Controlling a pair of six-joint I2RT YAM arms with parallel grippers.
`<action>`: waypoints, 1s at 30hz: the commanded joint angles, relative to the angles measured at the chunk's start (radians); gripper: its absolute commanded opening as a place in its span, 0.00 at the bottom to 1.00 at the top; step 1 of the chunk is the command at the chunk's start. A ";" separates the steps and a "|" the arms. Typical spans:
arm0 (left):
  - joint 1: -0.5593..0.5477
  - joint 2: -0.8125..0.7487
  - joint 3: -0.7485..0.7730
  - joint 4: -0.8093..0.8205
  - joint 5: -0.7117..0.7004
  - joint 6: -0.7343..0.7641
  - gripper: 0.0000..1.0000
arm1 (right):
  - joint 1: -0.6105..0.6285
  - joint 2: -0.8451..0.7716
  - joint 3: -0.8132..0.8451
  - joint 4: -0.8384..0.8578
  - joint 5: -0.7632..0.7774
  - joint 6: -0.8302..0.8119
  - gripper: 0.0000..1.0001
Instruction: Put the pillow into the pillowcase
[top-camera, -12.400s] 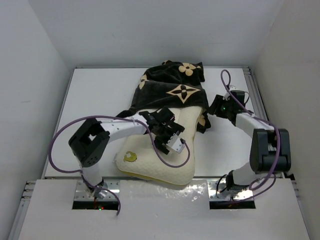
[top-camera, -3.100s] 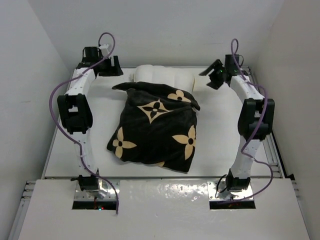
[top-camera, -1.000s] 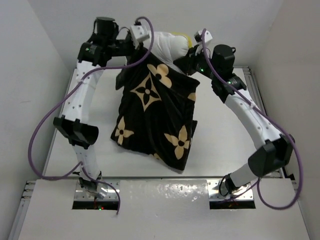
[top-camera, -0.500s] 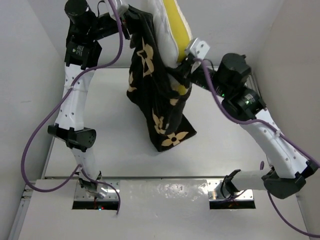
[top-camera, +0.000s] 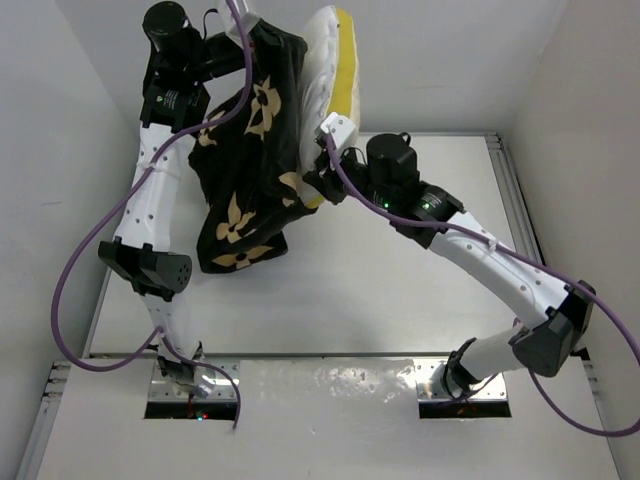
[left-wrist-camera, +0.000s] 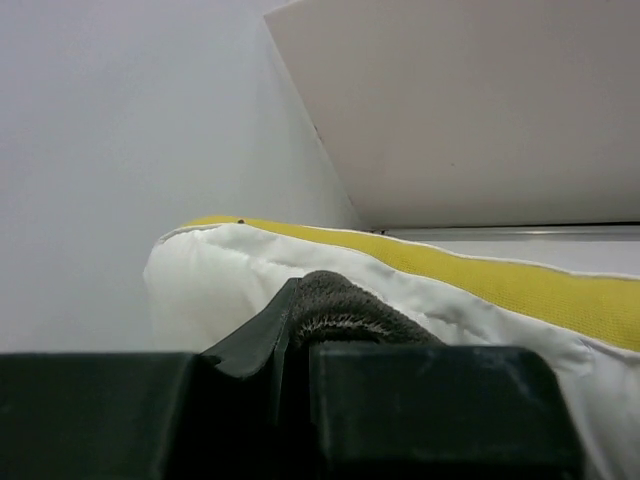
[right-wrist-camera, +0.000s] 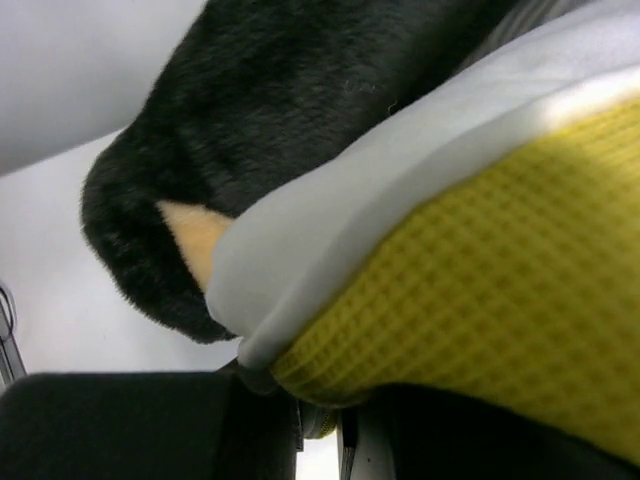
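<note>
Both arms hold the bundle up in the air over the table's back left. The cream pillow (top-camera: 322, 70) with its yellow band stands on edge, its upper part sticking out of the black flowered pillowcase (top-camera: 245, 170), which hangs bunched to its left. My left gripper (top-camera: 255, 35) at the top is shut on the pillowcase's velvety rim (left-wrist-camera: 350, 310), with the pillow (left-wrist-camera: 230, 270) right behind it. Lower down, my right gripper (top-camera: 312, 185) is shut on the pillow's bottom corner (right-wrist-camera: 400, 330), where the white cover meets the yellow mesh. The pillowcase (right-wrist-camera: 280, 110) lies just beyond that corner.
The white table (top-camera: 400, 290) lies below, boxed in by white walls at the left, back and right. A raised white ledge at the near edge carries the two arm bases. Purple cables loop off both arms.
Both arms have lifted the pillow and pillowcase off the table. In the last half second the bundle swung left and the right gripper moved left and lower.
</note>
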 joint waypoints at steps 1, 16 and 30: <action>-0.031 -0.106 0.040 0.152 0.045 0.050 0.00 | 0.026 0.001 -0.041 -0.046 -0.007 0.105 0.03; -0.097 -0.189 -0.414 -0.626 0.000 1.054 0.00 | -0.119 -0.440 -0.443 -0.140 -0.369 0.240 0.97; -0.292 -0.133 -0.590 -0.688 -0.112 1.167 0.00 | -0.576 -0.230 -0.448 -0.339 -0.166 0.594 0.85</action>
